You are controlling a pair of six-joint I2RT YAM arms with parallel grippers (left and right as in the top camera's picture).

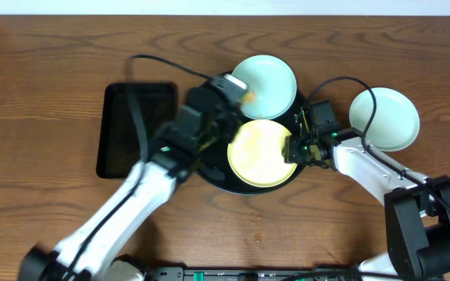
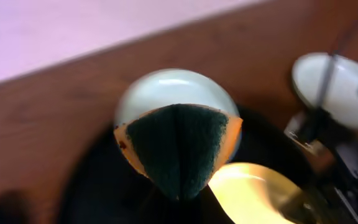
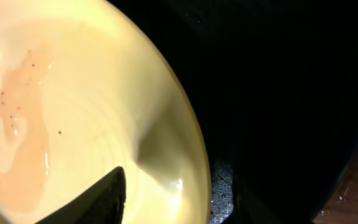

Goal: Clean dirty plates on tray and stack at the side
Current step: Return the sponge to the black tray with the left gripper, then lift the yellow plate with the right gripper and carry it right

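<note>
**Overhead.** The left gripper [image 1: 237,92] is clamped on a folded sponge [image 1: 248,96] above the near edge of the rear mint plate [image 1: 270,82]. That plate lies on the round tray [image 1: 225,179] beside the yellow plate [image 1: 258,152]. The right gripper [image 1: 294,148] sits at the yellow plate's right rim. A second mint plate [image 1: 385,117] rests on the tabletop [image 1: 53,62], off the tray to the right. Risk: nothing restrains the rear mint plate, so a wiping stroke could skate it across the glossy tray.

**Left wrist.** The sponge fills the middle of the view, green face outward, with the mint plate behind it. Contact is not confirmed and the fingers are hidden. Risk: a shallow hold on the fold could let the sponge spring open.

**Right wrist.** One finger [image 3: 98,199] lies on the yellow plate's inner face at the rim. The claw appears half open at that edge, though the opposing finger is hidden. A pinkish smear [image 3: 17,124] with dark specks shows. Risk: a thin rim hold may let the plate pivot if lifted. Moved uncleaned, the residue reaches the stack.
</note>
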